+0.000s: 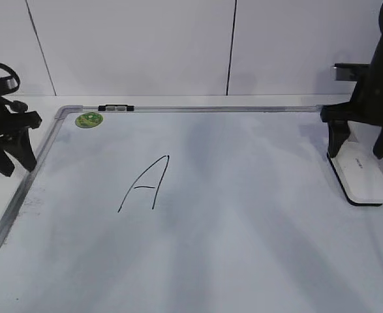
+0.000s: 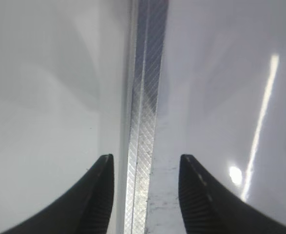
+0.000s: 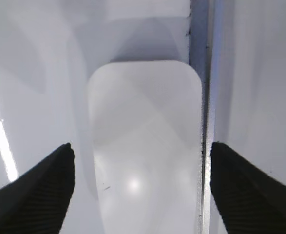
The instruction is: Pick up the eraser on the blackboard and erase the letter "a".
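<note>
The blackboard (image 1: 243,228) is a white board with a grey metal frame lying flat. The white eraser (image 1: 361,175) with its black base lies at the board's right edge, along the frame. My right gripper (image 1: 361,149) is open and hangs over the eraser's far end, one finger on each side, not gripping it. In the right wrist view the eraser (image 3: 143,97) lies between the open fingers (image 3: 142,146). My left gripper (image 1: 12,153) is open and empty over the board's left frame (image 2: 145,97). No small lowercase "a" shows. A tall capital "A" (image 1: 145,186) stands left of centre.
A small green round sticker (image 1: 89,120) sits near the board's far left corner. A black clip (image 1: 116,107) sits on the far frame. A white wall stands behind the board. The board's right frame (image 3: 201,48) runs just beside the eraser.
</note>
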Motion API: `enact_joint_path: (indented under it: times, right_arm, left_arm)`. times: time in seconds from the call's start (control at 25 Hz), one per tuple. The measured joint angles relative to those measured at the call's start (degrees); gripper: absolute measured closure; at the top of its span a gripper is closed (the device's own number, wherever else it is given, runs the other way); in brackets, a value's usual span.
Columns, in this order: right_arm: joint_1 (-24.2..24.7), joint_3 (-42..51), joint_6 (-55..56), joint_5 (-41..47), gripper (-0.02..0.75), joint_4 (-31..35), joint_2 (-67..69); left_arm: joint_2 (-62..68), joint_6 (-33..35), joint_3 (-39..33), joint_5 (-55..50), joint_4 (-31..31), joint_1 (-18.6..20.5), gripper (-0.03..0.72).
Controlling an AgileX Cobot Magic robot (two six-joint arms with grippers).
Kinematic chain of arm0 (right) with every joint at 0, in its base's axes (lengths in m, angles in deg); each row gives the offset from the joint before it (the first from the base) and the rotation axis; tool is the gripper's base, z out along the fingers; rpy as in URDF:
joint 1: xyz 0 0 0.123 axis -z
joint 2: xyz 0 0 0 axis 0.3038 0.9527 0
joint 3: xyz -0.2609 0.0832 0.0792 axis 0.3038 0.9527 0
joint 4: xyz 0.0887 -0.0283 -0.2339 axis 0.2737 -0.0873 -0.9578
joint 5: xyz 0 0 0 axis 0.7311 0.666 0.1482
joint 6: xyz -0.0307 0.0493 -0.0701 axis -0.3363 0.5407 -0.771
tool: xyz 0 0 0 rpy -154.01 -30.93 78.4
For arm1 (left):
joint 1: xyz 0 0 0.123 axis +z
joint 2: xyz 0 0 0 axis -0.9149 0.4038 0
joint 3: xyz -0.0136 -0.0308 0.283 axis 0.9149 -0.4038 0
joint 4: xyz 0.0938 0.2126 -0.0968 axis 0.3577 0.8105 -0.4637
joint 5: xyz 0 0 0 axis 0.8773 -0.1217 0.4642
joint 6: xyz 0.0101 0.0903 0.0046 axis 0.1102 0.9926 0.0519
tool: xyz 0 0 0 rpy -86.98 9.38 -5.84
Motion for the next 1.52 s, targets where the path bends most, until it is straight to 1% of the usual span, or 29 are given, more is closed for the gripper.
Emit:
enact_joint_path:
  times: [0.16,0.32,0.64,0.8,0.92,1.08,1.24,1.36,1.52]
  right_arm:
    - [0.0,0.0,0.0,0.0,0.076,0.0,-4.1]
    - [0.0,0.0,0.0,0.11,0.076,0.0,-10.42]
    - [0.0,0.0,0.0,0.91,0.092,0.02,-26.28]
    - [0.0,0.0,0.0,1.67,0.132,-0.09,-34.02]
    - [0.0,0.0,0.0,1.9,0.166,-0.95,-39.33]
    - [0.0,0.36,0.0,2.16,0.176,-1.32,-45.95]
    - [0.0,4.83,0.37,2.31,0.176,-0.95,-53.04]
    - [0.0,10.35,0.37,2.52,0.177,0.11,-57.38]
    - [-2.47,16.85,0.45,2.76,0.178,-0.09,-62.49]
  left_arm:
    - [-1.51,0.0,4.91,-4.64,0.0,0.0,0.348]
    - [-6.53,-0.23,8.21,-6.14,-0.25,0.0,0.348]
    - [-19.7,-0.66,8.58,-7.52,-1.47,0.0,0.347]
    - [-26.14,-0.71,8.58,-7.79,-2.69,0.0,0.347]
    - [-30.13,-0.71,8.58,-7.92,-4.79,0.0,0.348]
    - [-35.37,-0.71,8.58,-8.16,-6.32,0.0,0.349]
    - [-39.82,-0.26,8.58,-8.58,-5.88,-1.11,0.349]
    - [-43.85,0.18,8.58,-8.96,-4.53,-2.59,0.349]
    - [-49.52,0.37,8.61,-9.45,-2.1,-3.15,0.372]
